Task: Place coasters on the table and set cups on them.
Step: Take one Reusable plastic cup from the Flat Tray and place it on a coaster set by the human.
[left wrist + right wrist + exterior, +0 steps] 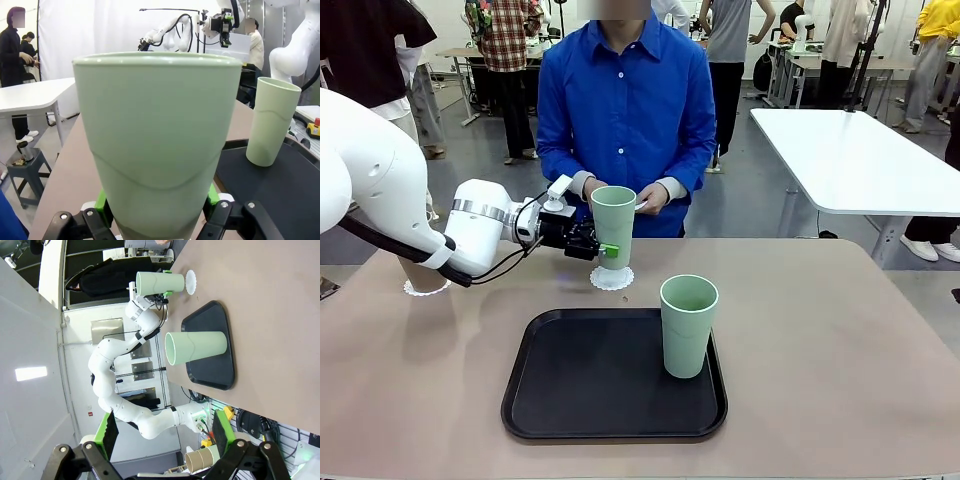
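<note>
Pinched mint green cup [613,225] low down in left pincer [605,250], upright with base at lacy white coaster [611,279] on counter [820,330], held right pincer [165,435] spread, second mint cup [688,325] on black tray [580,390]

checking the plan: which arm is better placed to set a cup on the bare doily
Left: left gripper is shut on the mint cup over that doily; right gripper is open, empty.

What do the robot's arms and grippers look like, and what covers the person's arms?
The left arm has rounded glossy white links, a silver wrist ring and a thin black cable looped below. Both the left gripper and the right gripper are black, bolted linkages with green pads. The person's sleeves are bright blue over pale cuffs.
</note>
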You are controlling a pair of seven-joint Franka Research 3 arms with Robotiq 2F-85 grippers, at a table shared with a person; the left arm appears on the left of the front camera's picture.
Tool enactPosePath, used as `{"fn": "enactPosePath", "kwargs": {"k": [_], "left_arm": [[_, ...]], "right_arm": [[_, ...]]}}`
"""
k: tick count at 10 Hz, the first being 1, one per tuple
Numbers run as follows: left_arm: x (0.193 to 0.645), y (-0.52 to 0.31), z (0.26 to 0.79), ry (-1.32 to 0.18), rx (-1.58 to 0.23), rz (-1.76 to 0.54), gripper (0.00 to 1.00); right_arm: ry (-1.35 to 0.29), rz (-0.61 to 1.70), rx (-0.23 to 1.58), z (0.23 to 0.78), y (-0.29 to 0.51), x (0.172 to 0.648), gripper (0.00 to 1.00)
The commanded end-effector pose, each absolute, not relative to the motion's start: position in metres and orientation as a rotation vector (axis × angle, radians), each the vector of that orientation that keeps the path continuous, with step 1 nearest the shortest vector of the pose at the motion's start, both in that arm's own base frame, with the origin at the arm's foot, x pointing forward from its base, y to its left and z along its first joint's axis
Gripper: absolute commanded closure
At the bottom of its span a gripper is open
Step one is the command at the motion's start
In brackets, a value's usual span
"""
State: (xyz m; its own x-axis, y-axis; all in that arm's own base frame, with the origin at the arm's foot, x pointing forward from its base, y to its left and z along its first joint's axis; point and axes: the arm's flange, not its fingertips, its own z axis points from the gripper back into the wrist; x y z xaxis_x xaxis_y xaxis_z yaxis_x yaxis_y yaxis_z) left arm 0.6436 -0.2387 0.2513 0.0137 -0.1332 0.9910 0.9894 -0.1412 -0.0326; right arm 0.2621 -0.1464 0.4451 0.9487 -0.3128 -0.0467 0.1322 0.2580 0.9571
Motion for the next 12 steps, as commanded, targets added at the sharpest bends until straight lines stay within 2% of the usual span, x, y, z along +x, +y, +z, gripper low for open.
{"fn": "enactPosePath", "kwargs": {"k": [1, 12], "left_arm": [[0.645, -0.233, 0.246, -1.031, -1.229, -1.373, 0.17], [0.651, -0.241, 0.224, -1.007, -1.227, -1.348, 0.17]], "right_arm": [[-0.174, -0.297, 1.296, 0.446, -0.145, 0.263, 0.00], [-0.174, -0.297, 1.296, 0.446, -0.145, 0.263, 0.00]]}}
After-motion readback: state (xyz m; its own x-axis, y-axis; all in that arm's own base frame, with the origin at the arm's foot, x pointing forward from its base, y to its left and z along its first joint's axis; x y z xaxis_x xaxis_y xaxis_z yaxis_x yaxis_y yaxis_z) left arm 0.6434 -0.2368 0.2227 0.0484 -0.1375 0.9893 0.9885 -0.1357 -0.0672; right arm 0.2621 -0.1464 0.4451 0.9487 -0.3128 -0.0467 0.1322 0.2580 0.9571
